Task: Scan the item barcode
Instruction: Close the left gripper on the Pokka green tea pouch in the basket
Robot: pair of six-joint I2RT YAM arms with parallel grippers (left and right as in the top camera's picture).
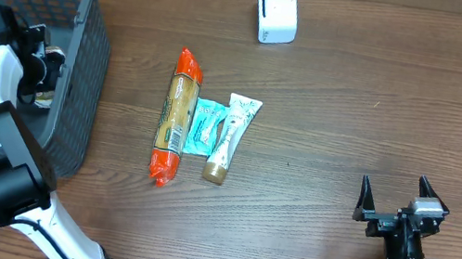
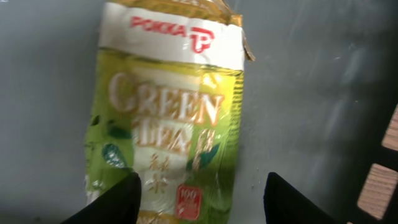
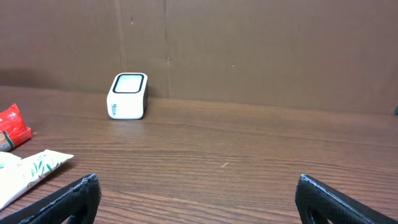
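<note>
left gripper (image 2: 203, 182) – inside grey basket (image 1: 86, 49) at bench's left edge, jaws parted, gripping nothing | pouch (image 2: 168, 106) on basket floor beneath it, reads "POKKA GREEN TEA" | right gripper (image 1: 394, 181) – wide open, empty, near right corner | white scanner (image 1: 276, 12) at far edge

Looks like a mock shop checkout rigged up in a lab tbh: grey shopping basket (image 1: 85, 77), little white barcode scanner (image 1: 277, 12), packaged groceries (image 1: 176, 119) on a wood-grain worktop (image 1: 354, 122), cardboard backdrop (image 3: 261, 50).
</note>
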